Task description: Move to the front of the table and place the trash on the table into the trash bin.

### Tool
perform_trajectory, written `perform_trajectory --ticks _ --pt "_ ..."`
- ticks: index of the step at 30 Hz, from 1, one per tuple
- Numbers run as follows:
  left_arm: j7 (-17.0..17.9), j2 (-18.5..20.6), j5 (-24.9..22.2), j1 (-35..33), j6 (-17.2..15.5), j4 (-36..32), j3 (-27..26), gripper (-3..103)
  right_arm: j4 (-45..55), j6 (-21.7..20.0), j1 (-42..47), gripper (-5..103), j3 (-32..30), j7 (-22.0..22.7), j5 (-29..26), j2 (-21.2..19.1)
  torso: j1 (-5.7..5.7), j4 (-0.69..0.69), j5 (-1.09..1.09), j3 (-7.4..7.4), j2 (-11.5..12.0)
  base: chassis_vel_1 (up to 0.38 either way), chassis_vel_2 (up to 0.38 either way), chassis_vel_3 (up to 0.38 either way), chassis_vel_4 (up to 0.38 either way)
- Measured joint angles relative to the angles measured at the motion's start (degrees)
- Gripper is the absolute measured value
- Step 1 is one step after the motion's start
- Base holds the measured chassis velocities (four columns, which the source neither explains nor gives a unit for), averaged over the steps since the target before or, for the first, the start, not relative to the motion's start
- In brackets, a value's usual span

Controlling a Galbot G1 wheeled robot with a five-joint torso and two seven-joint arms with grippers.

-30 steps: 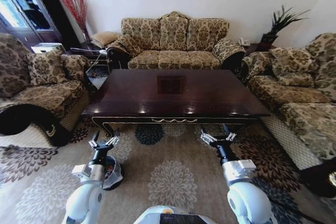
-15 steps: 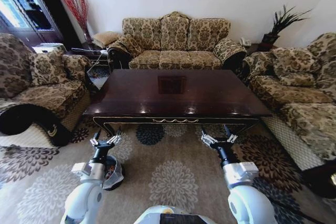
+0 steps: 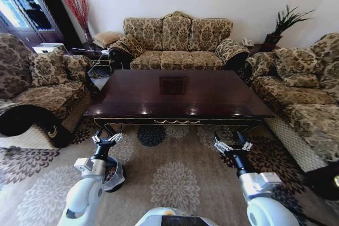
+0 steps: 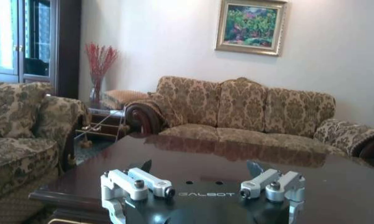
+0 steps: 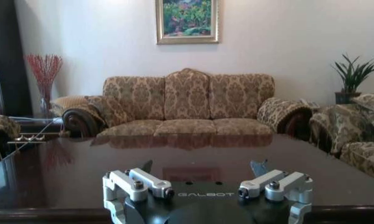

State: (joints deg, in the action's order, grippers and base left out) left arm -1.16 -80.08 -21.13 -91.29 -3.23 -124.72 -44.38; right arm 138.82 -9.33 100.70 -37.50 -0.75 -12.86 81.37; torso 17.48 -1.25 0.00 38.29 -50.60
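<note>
The table (image 3: pixel 175 96) is a glossy dark brown coffee table with gold trim, standing right in front of me, its top reflecting the sofa. The trash is in the trash bin. The trash bin (image 3: pixel 117 174) is a small round black bin on the carpet by my left arm, partly hidden by it. My left gripper (image 3: pixel 106 139) is open just short of the table's near left leg. My right gripper (image 3: pixel 233 144) is open below the near right edge. The left wrist view has the left gripper (image 4: pixel 201 167) open over the table (image 4: pixel 336 186). The right wrist view has the right gripper (image 5: pixel 203 166) open before the table (image 5: pixel 62 177).
Patterned sofas ring the table: one behind it (image 3: pixel 177 43), one on the left (image 3: pixel 42 86), one on the right (image 3: pixel 302 93). A glass side table (image 3: pixel 95 59) stands at the back left and a potted plant (image 3: pixel 283 22) at the back right. Floral carpet (image 3: pixel 172 178) lies between me and the table.
My right gripper has drawn back from the table edge and shifted to the right. The left gripper has barely moved. The view shifted slightly.
</note>
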Motion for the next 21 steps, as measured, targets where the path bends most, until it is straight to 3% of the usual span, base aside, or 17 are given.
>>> perform_trajectory --ticks 21 --pt "-0.06 -0.09 0.12 -0.03 0.00 0.04 0.02 100 -0.05 0.07 -0.10 100 0.34 0.13 0.42 0.20 0.00 0.00 0.00 0.00 0.00 0.000 0.000 0.000 0.000"
